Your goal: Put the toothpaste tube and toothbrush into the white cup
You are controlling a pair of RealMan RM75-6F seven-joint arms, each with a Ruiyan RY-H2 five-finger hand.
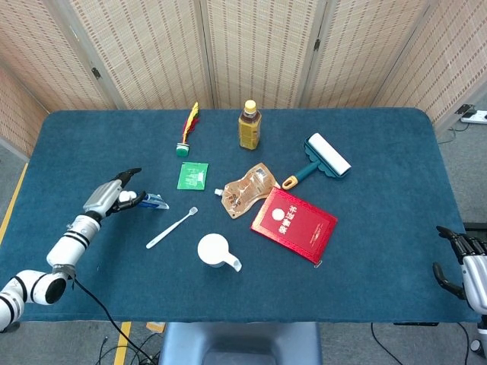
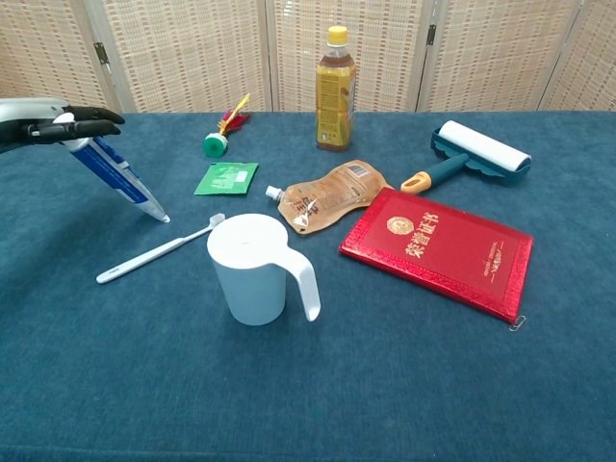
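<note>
- Left hand [image 2: 43, 125] holds the tube [image 2: 120, 180] at its cap end, fingers stretched flat over it; grip looks loose, hard to judge.
- Tube tilts, crimped tail touching the table [image 1: 380, 152], left of the cup [image 2: 252, 269].
- Tube: light, soft, slick; best held near the stiff cap.
- Brush [image 2: 159, 248]: thin, light, flat, beside the cup; pinch mid-handle.
- Pouch [image 2: 332, 192], booklet [image 2: 438, 248] lie right, clear of the path.
- Right hand [image 1: 464, 266] idle, fingers curled on nothing.
</note>
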